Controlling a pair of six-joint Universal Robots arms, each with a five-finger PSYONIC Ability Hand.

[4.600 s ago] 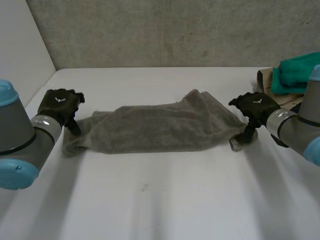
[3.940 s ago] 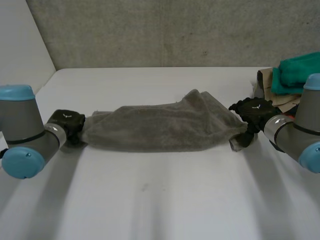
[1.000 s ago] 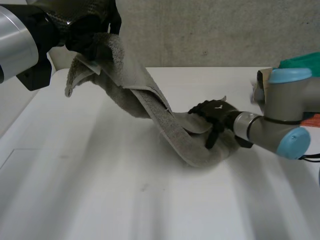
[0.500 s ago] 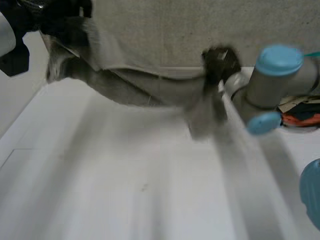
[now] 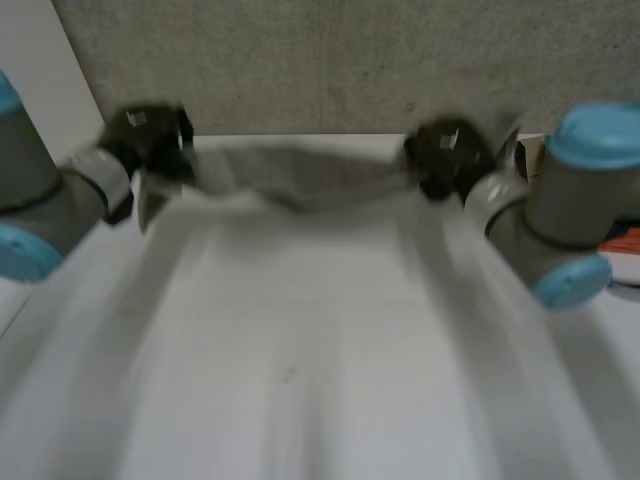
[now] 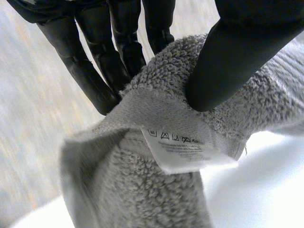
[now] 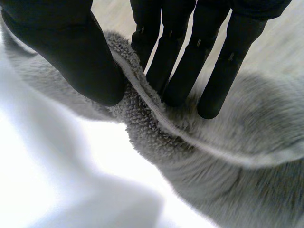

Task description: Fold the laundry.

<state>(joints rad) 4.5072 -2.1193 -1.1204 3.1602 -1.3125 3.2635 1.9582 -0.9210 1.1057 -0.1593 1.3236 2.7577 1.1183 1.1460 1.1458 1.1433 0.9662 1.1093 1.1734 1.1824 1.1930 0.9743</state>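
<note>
Head view: towel (image 5: 300, 182) between left robot hand (image 5: 150, 142), right robot hand (image 5: 445, 157)

We look over a white table (image 5: 300, 400) that runs back to a rough grey concrete wall (image 5: 330, 60), with a plain white wall (image 5: 40, 45) closing the left corner under even light.

towel (image 5: 300, 178): folds between the hands cannot be made out in head view | left hand (image 5: 148, 138), right hand (image 5: 445, 155): fingers too blurred to tell there | care label (image 6: 187, 151): print too small to read | orange thing (image 5: 625, 242): mostly hidden behind right arm (image 5: 560, 215), cut by the edge
</note>
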